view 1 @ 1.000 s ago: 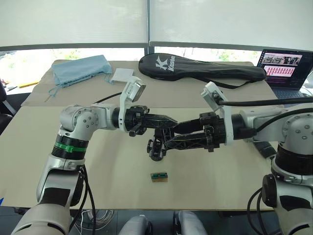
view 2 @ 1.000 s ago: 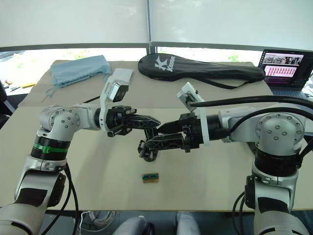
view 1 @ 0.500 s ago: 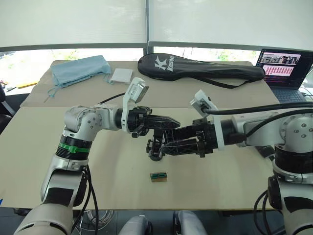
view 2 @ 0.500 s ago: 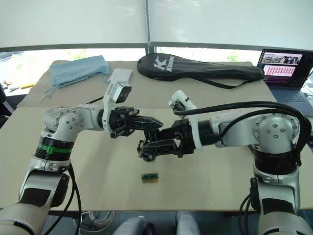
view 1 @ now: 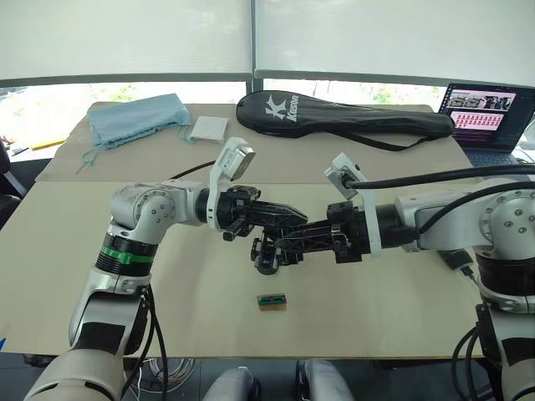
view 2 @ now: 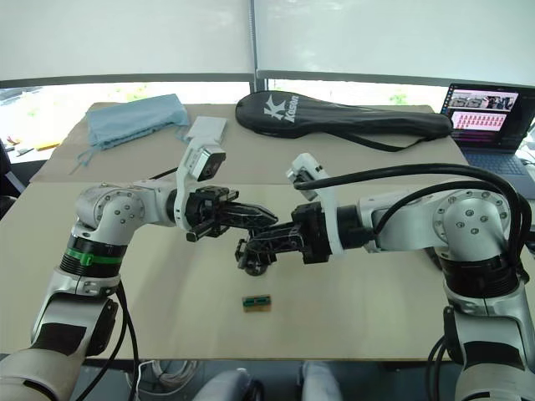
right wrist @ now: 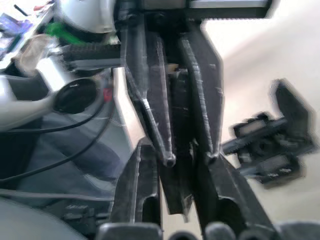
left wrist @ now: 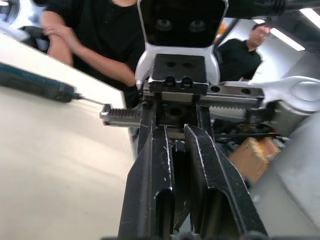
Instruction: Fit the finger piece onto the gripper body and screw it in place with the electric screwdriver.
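While the two arms meet tip to tip above the bench [view 1: 125, 326], the gripper body [view 1: 266, 254] sits below them. The left end effector [view 1: 294, 219] is narrowly closed; the right end effector [view 1: 282, 246] pinches what looks like the finger piece [right wrist: 176, 200]. Fitting is in hand; next it must be lowered and aligned onto the body.

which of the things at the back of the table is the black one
The racket bag, long, black, with white lettering. The cloth bag beside it is light blue, and the small pad between them is white.
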Motion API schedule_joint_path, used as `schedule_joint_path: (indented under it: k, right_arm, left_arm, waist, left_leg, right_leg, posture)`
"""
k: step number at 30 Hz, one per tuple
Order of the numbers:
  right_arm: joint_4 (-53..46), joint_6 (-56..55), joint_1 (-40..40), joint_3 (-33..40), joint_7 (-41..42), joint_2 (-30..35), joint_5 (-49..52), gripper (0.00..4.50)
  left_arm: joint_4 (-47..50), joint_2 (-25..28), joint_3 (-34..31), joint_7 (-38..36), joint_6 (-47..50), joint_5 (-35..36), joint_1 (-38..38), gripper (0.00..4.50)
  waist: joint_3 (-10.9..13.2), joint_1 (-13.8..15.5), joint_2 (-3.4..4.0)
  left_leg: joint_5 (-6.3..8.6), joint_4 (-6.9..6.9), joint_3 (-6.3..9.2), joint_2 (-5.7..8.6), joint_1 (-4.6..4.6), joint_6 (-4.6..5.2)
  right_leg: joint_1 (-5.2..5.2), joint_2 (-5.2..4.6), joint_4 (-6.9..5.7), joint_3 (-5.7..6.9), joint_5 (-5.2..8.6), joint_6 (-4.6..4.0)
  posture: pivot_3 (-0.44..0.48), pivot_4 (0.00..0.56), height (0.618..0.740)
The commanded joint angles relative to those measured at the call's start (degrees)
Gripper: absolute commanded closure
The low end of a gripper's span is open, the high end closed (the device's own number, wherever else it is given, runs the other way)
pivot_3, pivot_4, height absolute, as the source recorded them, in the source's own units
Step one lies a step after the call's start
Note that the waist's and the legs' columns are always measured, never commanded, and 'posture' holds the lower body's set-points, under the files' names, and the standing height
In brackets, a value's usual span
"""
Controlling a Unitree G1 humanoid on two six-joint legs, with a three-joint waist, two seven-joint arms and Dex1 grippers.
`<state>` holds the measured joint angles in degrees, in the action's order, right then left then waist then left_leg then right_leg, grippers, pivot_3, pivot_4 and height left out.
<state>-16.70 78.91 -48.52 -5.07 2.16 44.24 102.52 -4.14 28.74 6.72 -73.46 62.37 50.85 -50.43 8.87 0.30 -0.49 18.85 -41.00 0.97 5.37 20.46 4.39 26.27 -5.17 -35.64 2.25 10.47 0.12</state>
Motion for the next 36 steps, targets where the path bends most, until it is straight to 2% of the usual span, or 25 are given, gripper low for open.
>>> schedule_joint_path:
  k: [1, 6, 12, 13, 16, 18, 21, 24, 30, 36]
  right_arm:
    - [-0.9, -3.2, -0.1, 0.3, -0.3, 1.0, 1.2, 4.09]
    - [-2.8, -5.2, 2.0, 1.3, 1.3, 1.8, -0.4, 4.09]
    - [-6.4, -8.3, 6.3, 4.7, 6.3, 3.3, -2.9, 4.09]
    - [-7.1, -9.0, 7.0, 5.6, 7.6, 3.5, -4.0, 4.09]
    - [-8.3, -11.2, 9.9, 8.5, 10.7, 4.1, -7.9, 4.09]
    - [-8.2, -11.6, 11.2, 9.2, 11.2, 4.8, -9.5, 4.09]
    - [-11.0, -19.6, 18.5, 15.7, 22.7, 4.4, -18.8, 4.09]
    - [-10.1, -20.9, 21.7, 15.3, 26.8, 6.9, -25.5, 4.09]
    - [-11.5, -32.7, 27.5, 14.4, 37.7, 5.4, -40.2, 4.09]
    - [-10.9, -44.2, 33.6, 12.9, 48.1, 5.0, -52.5, 4.09]
  left_arm:
    - [2.4, 0.1, -0.6, -0.1, -2.8, -1.3, -0.1, 4.50]
    - [3.6, -0.9, -2.3, 1.4, -5.1, -1.4, -0.4, 4.50]
    - [4.5, 1.1, -2.3, 1.0, -10.4, -5.1, 0.4, 1.81]
    - [3.6, 1.5, -2.8, 0.6, -11.0, -5.2, 0.1, 1.21]
    - [-0.2, 2.4, -6.2, -1.5, -13.4, -4.3, -1.4, 0.00]
    - [-2.2, 2.3, -8.3, -2.5, -15.8, -4.2, -2.0, 0.00]
    - [-12.1, 7.8, -9.3, -4.8, -31.3, -14.5, -1.6, 0.00]
    - [-18.8, 12.4, -7.3, -9.5, -47.3, -23.3, 2.5, 0.00]
    - [-25.5, 13.3, -8.7, -11.1, -60.4, -28.4, 9.2, 0.00]
    - [-29.1, 13.1, -9.1, -13.6, -65.0, -29.5, 15.1, 0.00]
  waist:
    - [0.0, 0.1, 0.00]
    - [0.0, 0.3, 0.00]
    - [0.0, 0.4, -0.01]
    - [0.0, 0.4, -0.01]
    - [0.0, 0.4, -0.01]
    - [0.0, 0.4, -0.01]
    - [0.0, 0.5, -0.01]
    - [0.0, 0.0, 0.01]
    - [0.0, 0.8, -0.04]
    - [0.0, 0.8, -0.04]
  left_leg:
    - [0.00, 0.00, 0.00, 0.00, 0.01, 0.01]
    - [0.01, 0.00, 0.00, 0.00, 0.03, 0.03]
    - [0.01, 0.00, 0.00, -0.02, 0.14, 0.07]
    - [0.01, 0.00, 0.01, -0.02, 0.16, 0.08]
    - [0.00, 0.00, 0.02, -0.02, 0.16, 0.09]
    - [0.00, 0.00, 0.02, -0.02, 0.17, 0.09]
    - [0.00, 0.01, 0.04, -0.02, 0.15, 0.09]
    - [0.00, 0.11, -0.06, -0.02, 0.08, 0.09]
    - [0.01, 0.07, 0.05, -0.02, 0.13, 0.10]
    - [0.09, 0.00, 0.03, 0.03, 0.22, 0.24]
  right_leg:
    - [0.00, 0.00, 0.01, -0.01, 0.00, 0.00]
    - [0.00, 0.00, 0.05, 0.01, 0.00, 0.01]
    - [0.00, 0.00, 0.27, 0.05, -0.06, 0.10]
    - [0.00, 0.00, 0.31, 0.08, -0.07, 0.11]
    - [-0.01, 0.03, 0.34, 0.10, -0.08, 0.12]
    - [0.00, 0.02, 0.34, 0.11, -0.09, 0.13]
    - [-0.05, 0.04, 0.41, 0.17, -0.09, 0.13]
    - [-0.01, 0.08, 0.41, 0.09, -0.10, 0.12]
    - [-0.02, 0.05, 0.51, 0.15, -0.15, 0.15]
    - [0.00, 0.04, 0.57, 0.14, -0.22, 0.28]
  posture:
    - [0.000, 0.150, 0.740]
    - [0.000, 0.150, 0.740]
    - [0.000, 0.150, 0.740]
    - [0.000, 0.150, 0.740]
    - [0.000, 0.150, 0.740]
    - [0.000, 0.150, 0.740]
    - [0.000, 0.150, 0.740]
    - [0.000, 0.150, 0.740]
    - [0.000, 0.150, 0.740]
    - [0.000, 0.150, 0.740]
